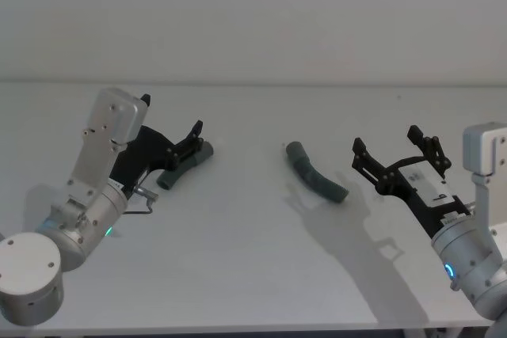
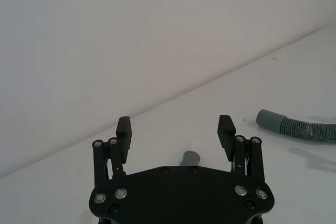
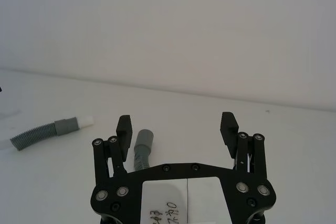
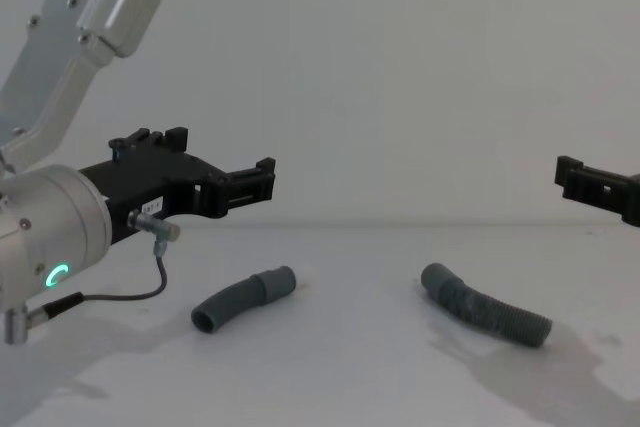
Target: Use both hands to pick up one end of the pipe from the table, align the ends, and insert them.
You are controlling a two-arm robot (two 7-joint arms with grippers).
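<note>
Two pieces of the pipe lie apart on the white table (image 1: 253, 275). The shorter piece (image 1: 187, 165) rests at the left, its cuff (image 4: 275, 284) pointing towards the middle. My left gripper (image 1: 190, 144) hovers open just above it, well clear in the chest view (image 4: 228, 162); the left wrist view shows the open gripper (image 2: 175, 127) with one end of the piece (image 2: 190, 158) below. The longer corrugated piece (image 1: 317, 178) lies at centre-right. To its right my right gripper (image 1: 386, 142) is open and empty, with the cuff (image 3: 142, 145) low between its fingers.
The table's far edge meets a plain white wall (image 1: 253, 21). A thin cable (image 4: 150, 277) loops down from the left wrist towards the tabletop. Open tabletop separates the two pieces and runs along the near side.
</note>
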